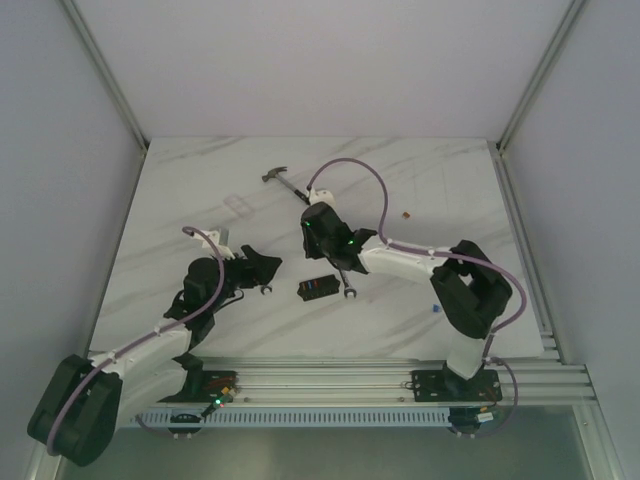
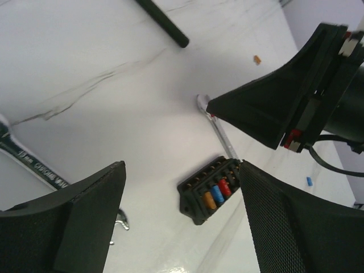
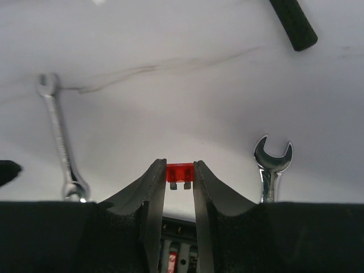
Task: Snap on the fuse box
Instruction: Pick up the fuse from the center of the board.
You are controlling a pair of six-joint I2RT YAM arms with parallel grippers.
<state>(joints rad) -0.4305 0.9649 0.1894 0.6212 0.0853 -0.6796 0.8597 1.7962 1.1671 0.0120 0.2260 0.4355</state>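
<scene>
The fuse box point(image 1: 318, 288) is a small black block lying on the white table, with orange, blue and red fuses in its middle. In the left wrist view the fuse box point(image 2: 210, 190) lies ahead of my left gripper point(image 2: 182, 222), which is open and empty, its right finger partly covering the box's end. My left gripper point(image 1: 260, 267) sits just left of the box. My right gripper point(image 3: 179, 172) is shut on a small red fuse point(image 3: 179, 171), prongs down, above the table. The fuse box point(image 3: 179, 250) shows below, between its fingers. My right gripper point(image 1: 316, 224) hovers just beyond the box.
A black-handled hammer point(image 1: 285, 181) lies at the back. One silver wrench point(image 1: 346, 281) lies beside the box, another wrench point(image 1: 225, 246) near the left arm. A tiny orange piece point(image 1: 406, 214) and a blue piece point(image 1: 435, 309) lie to the right.
</scene>
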